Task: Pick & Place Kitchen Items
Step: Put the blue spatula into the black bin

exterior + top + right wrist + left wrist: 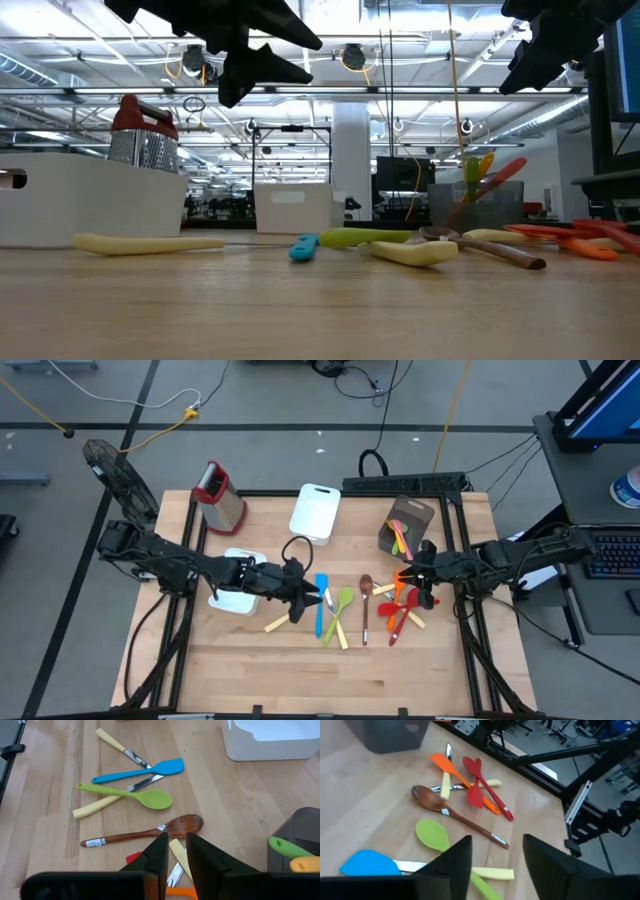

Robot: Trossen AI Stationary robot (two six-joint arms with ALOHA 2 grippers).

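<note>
The blue spatula (pixel 367 862) is cut off by the left wrist picture's edge, its handle hidden behind a dark finger. In the right wrist view, the red utensil (pixel 133 857) and orange utensil (pixel 181 892) show only slivers behind the fingers. The grey bin (pixel 300 832) is cropped.

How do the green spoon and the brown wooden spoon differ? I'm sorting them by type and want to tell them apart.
The green spoon is bright green, seemingly plastic; the brown wooden spoon is dark brown wood. The green spoon's bowl looks flatter and broader, the wooden spoon's rounder and deeper. The wooden spoon's handle ends in a pale tag or label; the green spoon's shows none. Both lie flat on the table near each other, neither held by a claw.
</note>
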